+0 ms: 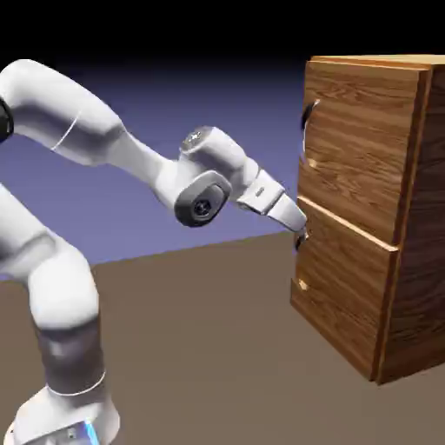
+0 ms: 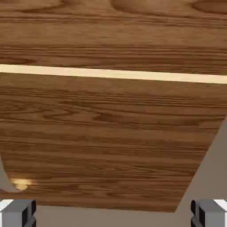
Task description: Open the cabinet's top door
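Note:
The cabinet (image 1: 417, 217) of brown wood grain stands at the exterior view's right. Its top door (image 1: 356, 148) lies flush with the front and carries a curved silver-grey handle (image 1: 308, 130) at its left edge. My gripper (image 1: 300, 228) hovers well below that handle, close to the seam between the two panels and by the lower panel's (image 1: 339, 287) small dark handle. In the hand view the fingertips (image 2: 17, 213) sit wide apart, so the gripper (image 2: 113, 216) is open and holds nothing. A pale strip (image 2: 111, 73) splits the top door (image 2: 111, 35) from the lower panel (image 2: 111, 142). The silver handle is out of this view.
A small brass-coloured spot (image 2: 20, 183) shows on the lower panel, low at the left. The brown table (image 1: 200, 348) stretches between the robot's base and the cabinet.

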`<state>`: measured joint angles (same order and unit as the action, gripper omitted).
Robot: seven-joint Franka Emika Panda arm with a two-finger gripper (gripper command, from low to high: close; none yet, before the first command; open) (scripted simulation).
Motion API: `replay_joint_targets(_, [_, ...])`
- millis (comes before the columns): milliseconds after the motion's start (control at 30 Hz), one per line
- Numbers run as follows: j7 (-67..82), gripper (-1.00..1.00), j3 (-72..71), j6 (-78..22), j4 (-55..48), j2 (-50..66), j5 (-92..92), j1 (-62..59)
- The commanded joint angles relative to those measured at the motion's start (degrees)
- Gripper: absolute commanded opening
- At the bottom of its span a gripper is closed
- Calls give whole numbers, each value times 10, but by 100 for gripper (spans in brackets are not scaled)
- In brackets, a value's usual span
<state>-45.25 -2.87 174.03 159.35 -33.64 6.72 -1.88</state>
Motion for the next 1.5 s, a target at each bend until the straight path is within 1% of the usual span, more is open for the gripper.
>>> replay_joint_targets(0, [-10,0,-11,0,-6,-4,25,-10])
replay_joint_targets(1467, [-466,0,-479,4,-275,-164,1122,-429])
